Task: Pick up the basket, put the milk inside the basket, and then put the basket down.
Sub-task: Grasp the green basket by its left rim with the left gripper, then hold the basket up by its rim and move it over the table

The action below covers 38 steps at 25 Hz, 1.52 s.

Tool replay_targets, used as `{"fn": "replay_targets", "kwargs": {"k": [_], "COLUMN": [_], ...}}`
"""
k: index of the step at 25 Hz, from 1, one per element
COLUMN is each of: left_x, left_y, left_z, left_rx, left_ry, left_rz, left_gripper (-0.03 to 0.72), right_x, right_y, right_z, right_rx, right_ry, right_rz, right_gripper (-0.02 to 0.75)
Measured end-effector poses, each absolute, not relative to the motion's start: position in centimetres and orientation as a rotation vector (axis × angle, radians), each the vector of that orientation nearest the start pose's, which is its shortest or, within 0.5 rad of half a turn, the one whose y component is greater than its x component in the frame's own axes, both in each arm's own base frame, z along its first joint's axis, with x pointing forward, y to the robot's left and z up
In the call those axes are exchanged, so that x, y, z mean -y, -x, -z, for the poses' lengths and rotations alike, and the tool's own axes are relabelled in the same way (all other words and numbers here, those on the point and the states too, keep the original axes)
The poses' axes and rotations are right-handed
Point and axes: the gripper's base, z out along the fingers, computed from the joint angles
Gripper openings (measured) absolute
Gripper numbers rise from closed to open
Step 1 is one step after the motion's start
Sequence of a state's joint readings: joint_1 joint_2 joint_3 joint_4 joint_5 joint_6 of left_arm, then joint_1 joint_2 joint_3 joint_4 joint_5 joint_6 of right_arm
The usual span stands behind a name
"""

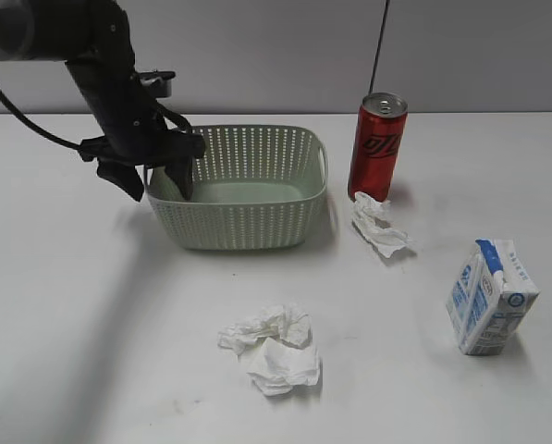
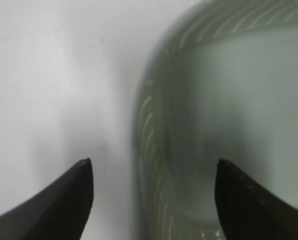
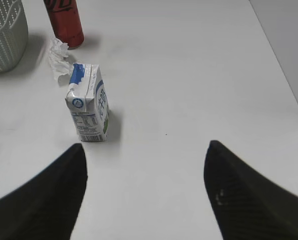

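Note:
The sage-green basket (image 1: 248, 190) stands on the white table at centre left. My left gripper (image 1: 160, 190) is open and straddles its left wall, one finger outside and one inside. The left wrist view shows that wall (image 2: 158, 150) blurred between the open fingers (image 2: 151, 167). The white-and-blue milk carton (image 1: 489, 296) stands upright at the right; it also shows in the right wrist view (image 3: 88, 102). My right gripper (image 3: 146, 150) is open and empty, above bare table to the right of the carton. It is out of the exterior view.
A red soda can (image 1: 377, 146) stands right of the basket, with a crumpled tissue (image 1: 378, 225) in front of it. A larger crumpled tissue (image 1: 271, 347) lies at front centre. The can (image 3: 64, 20), tissue (image 3: 59, 57) and basket corner (image 3: 6, 35) show in the right wrist view.

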<state>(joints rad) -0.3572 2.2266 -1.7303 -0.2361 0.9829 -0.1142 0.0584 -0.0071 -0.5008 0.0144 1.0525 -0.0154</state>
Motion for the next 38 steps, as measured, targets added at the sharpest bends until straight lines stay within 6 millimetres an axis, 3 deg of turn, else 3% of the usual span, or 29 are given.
{"fn": "replay_targets", "kwargs": {"k": [6, 8, 10, 14, 17, 24, 31, 34, 38], "left_x": [17.7, 17.7, 17.7, 17.8, 17.8, 17.7, 17.0, 17.8, 18.6], "left_y": [-42.4, -42.4, -42.3, -42.3, -42.2, -41.7, -39.3, -37.1, -32.1], "left_z": [-15.6, -15.5, -15.5, -15.2, -15.2, -16.0, -22.5, -25.4, -27.0], "left_rx": [-2.998, -3.0, -3.002, -3.015, -3.025, -3.058, -3.053, -3.006, -2.958], "left_ry": [-0.112, -0.109, -0.106, -0.094, -0.091, -0.098, -0.175, -0.215, -0.191], "left_rz": [0.372, 0.372, 0.373, 0.388, 0.395, 0.392, 0.333, 0.328, 0.329], "left_gripper": [0.533, 0.489, 0.386, 0.111, 0.0, 0.0, 0.0, 0.0, 0.0], "right_x": [-0.1, -0.1, -0.1, -0.1, -0.1, -0.1, -0.1, -0.1, -0.1], "right_y": [0.6, 0.6, 0.6, 0.6, 0.6, 0.6, 0.6, 0.6, 0.6], "right_z": [-27.8, -27.8, -27.8, -27.8, -27.8, -27.8, -27.8, -27.8, -27.8], "right_rx": [-2.027, -2.027, -2.027, -2.027, -2.027, -2.027, -2.027, -2.027, -2.027], "right_ry": [0.075, 0.075, 0.075, 0.075, 0.075, 0.075, 0.075, 0.075, 0.075], "right_rz": [-0.044, -0.044, -0.044, -0.044, -0.044, -0.044, -0.044, -0.044, -0.044], "right_gripper": [0.553, 0.553, 0.553, 0.553, 0.553, 0.553, 0.553, 0.553, 0.553]}}
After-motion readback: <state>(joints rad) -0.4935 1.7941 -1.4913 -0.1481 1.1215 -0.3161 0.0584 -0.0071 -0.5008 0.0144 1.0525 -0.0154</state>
